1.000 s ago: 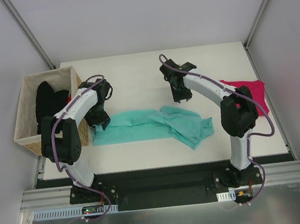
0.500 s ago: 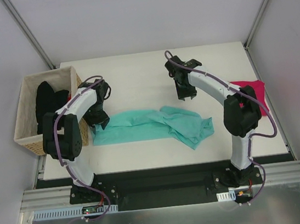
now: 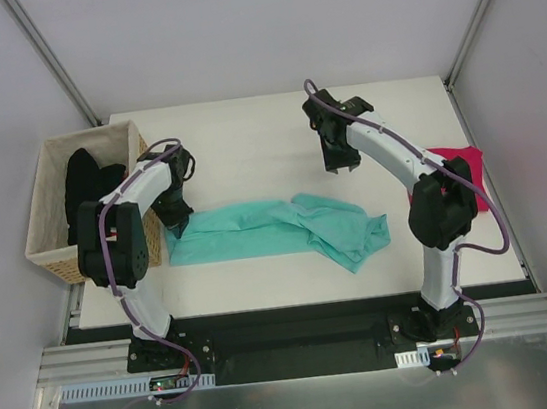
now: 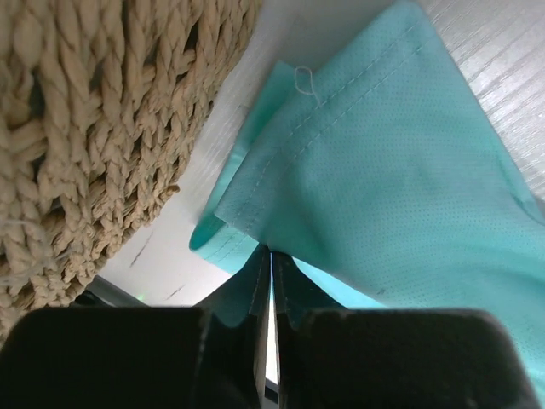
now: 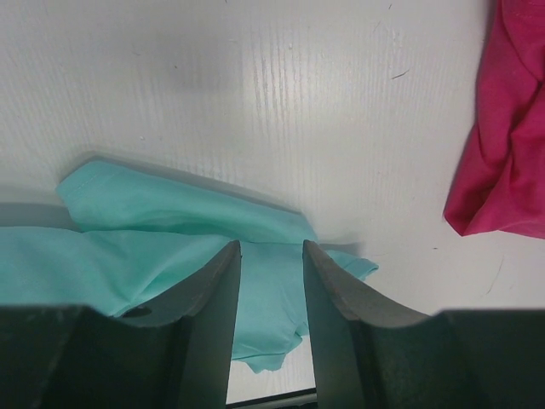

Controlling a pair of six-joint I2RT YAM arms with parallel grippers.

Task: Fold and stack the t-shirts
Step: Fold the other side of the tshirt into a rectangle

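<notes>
White rectangular tabletop (image 3: pixel 244 133), matte, finely ribbed and lightly scuffed in the right wrist view. Plain pale grey walls on three sides, with the back wall (image 3: pixel 260 25) bare. A thin grey metal strut (image 3: pixel 51 60) slants up at each back corner. Aluminium rail (image 3: pixel 530 313) along the near edge, brushed metal floor sheet (image 3: pixel 300 408) below. Light even, shadows soft.

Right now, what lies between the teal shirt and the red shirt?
Only bare table separates the teal shirt from the red shirt. This is plainest in the right wrist view.
</notes>
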